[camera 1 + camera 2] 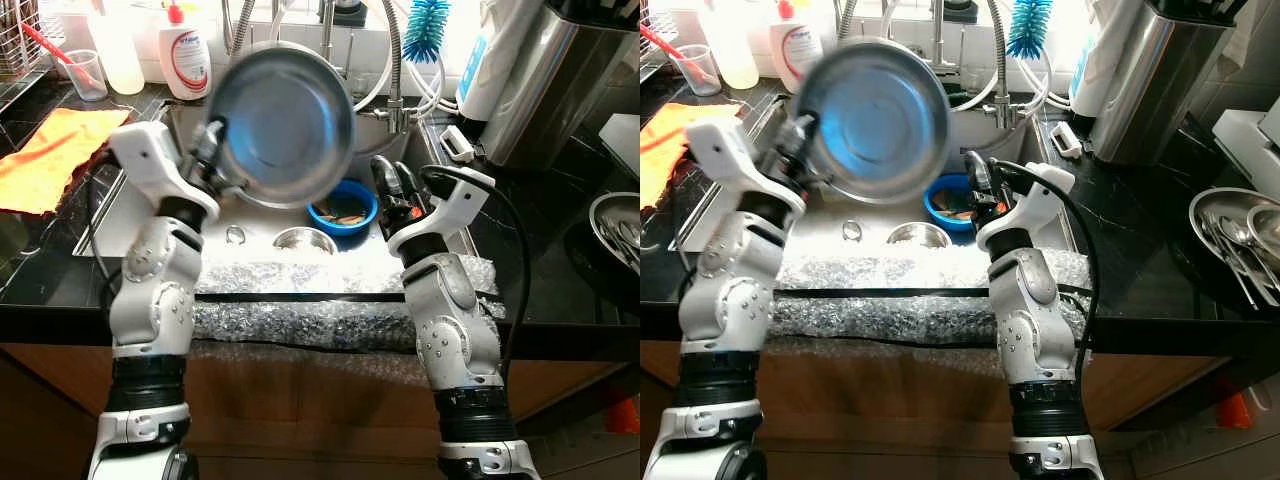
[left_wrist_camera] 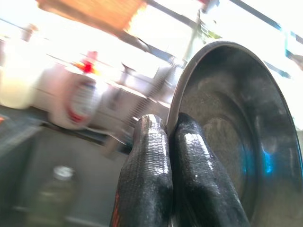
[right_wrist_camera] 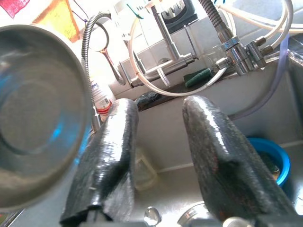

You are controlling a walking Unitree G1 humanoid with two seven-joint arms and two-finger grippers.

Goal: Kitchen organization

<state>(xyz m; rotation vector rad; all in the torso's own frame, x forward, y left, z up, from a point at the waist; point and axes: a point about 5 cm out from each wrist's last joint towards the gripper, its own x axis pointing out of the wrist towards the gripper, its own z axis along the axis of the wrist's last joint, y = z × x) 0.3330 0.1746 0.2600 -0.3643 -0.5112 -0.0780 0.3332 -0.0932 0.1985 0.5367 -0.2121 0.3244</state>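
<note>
Left eye view: the left gripper (image 1: pixel 212 140) holds a steel bowl (image 1: pixel 282 122) by its rim, raised above the sink (image 1: pixel 250 225) and tipped on edge so its hollow faces the camera. The bowl is motion-blurred. The right gripper (image 1: pixel 392 185) hangs over the right part of the sink, just beside a blue bowl (image 1: pixel 343 208) that sits on the sink floor with some dark scraps in it. An orange cloth (image 1: pixel 50 155) lies on the black counter to the left. A white bottle with a red cap (image 1: pixel 185 55) stands behind the sink, and a blue bottle brush (image 1: pixel 428 28) stands near the tap.

Right eye view: same layout. A tray of cutlery (image 1: pixel 1230 235) rests on the counter at far right. Bubble wrap (image 1: pixel 890 275) covers the sink's front edge.

Left wrist view: the two black fingers (image 2: pixel 147 175) are pressed together, clamped on the bowl's rim, one finger outside and one inside.

Right wrist view: the fingers (image 3: pixel 109 161) stand apart, nothing between them. The steel bowl is close beside one finger; I cannot tell if it touches. The tap's coiled hose (image 3: pixel 215 21) and the blue bowl lie beyond.
</note>
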